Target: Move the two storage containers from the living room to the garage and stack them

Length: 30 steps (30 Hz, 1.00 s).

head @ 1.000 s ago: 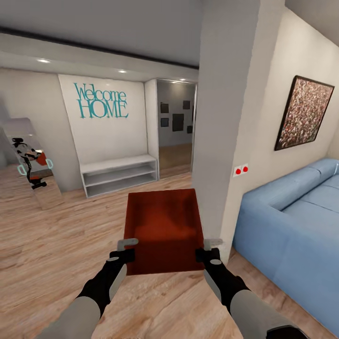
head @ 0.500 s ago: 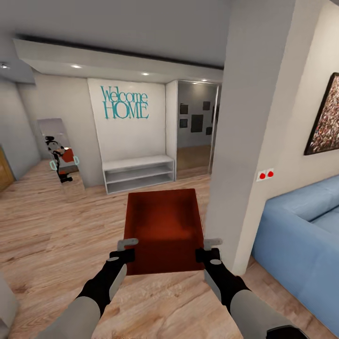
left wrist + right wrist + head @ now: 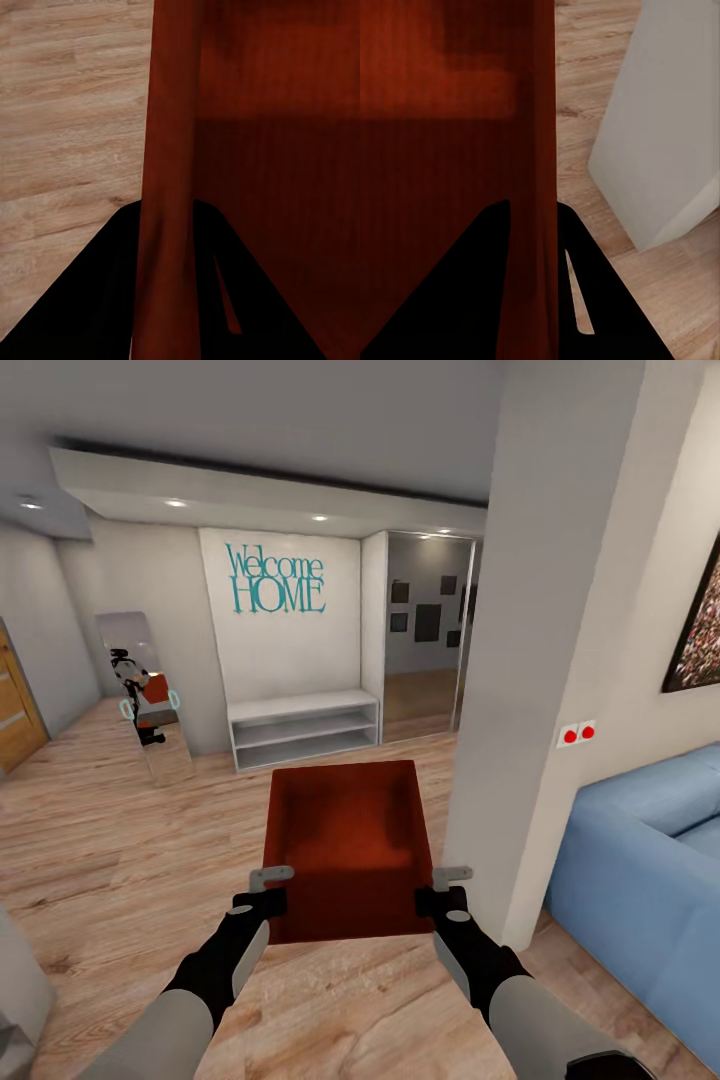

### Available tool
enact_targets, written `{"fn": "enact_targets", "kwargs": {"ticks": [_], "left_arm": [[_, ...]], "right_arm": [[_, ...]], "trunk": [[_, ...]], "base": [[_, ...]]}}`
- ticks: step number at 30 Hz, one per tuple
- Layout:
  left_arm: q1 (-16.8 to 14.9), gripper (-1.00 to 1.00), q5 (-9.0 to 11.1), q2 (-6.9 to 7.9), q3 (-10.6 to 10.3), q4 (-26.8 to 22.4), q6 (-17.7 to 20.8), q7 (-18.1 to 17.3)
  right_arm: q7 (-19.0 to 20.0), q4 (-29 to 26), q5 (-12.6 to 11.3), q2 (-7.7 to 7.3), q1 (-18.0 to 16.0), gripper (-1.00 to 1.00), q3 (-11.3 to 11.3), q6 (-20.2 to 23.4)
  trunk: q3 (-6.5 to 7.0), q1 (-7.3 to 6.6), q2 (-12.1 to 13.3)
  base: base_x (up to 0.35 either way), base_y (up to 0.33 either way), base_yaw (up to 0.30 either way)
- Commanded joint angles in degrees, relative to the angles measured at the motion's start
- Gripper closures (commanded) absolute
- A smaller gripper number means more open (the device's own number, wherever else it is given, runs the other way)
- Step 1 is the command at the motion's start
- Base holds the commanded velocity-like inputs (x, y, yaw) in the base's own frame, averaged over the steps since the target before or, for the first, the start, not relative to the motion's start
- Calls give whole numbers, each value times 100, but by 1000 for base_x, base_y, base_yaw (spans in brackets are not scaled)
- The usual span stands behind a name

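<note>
Over the wood-plank floor (image 3: 120, 880) of the living room, between both arms: one container (image 3: 347, 845), orange-red, lidless, held level out front and clear of the floor. Left gripper (image 3: 268, 887) clamped on the near left wall, right gripper (image 3: 444, 888) clamped on the near right wall; in each wrist view, dark fingers (image 3: 112, 285) closed either side of the thin red wall, one inside and one outside, same for the right fingers (image 3: 600, 300).

Against half a second ago: whole view swung a little leftward, so camera moved, not things. Pillar (image 3: 540, 640), sofa (image 3: 650, 850), shelf (image 3: 305, 728) and "Welcome HOME" lettering (image 3: 277, 577) shifted rightward in the picture; wooden door (image 3: 18, 705) now showing at far left; wall picture (image 3: 698, 640) nearly out at the right edge. Container and both grippers unchanged in place relative to the head.

Counted: one container, two grippers, one blue sofa, one white two-tier shelf, one leaning mirror (image 3: 145, 695) with the robot's reflection, two red dots on one switch plate (image 3: 578, 734), four lit ceiling spots, several dark frames beyond the doorway (image 3: 425, 640).
</note>
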Motion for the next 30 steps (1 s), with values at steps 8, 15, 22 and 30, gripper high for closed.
{"fn": "enact_targets", "kwargs": {"ticks": [8, 15, 22, 30], "left_arm": [[-1, 100, -1, 27, 14, -6, 45, 168], [-2, 100, -1, 27, 14, -5, 45, 171], [-2, 100, -1, 27, 14, -6, 45, 170], [-1, 100, -1, 27, 14, -6, 45, 169]], "right_arm": [[-153, -21, 103, -12, -10, 100, -334, 19], [-153, -13, 103, -2, -10, 100, -334, 17], [-153, -25, 103, -20, -10, 100, -334, 14], [-153, -22, 103, -21, -10, 100, -334, 16]], "trunk": [[-11, 3, -11], [-11, 3, -11], [-11, 3, -11], [-11, 3, -11]], "base": [[0, 0, 0], [0, 0, 2], [0, 0, 210], [0, 0, 269]]}}
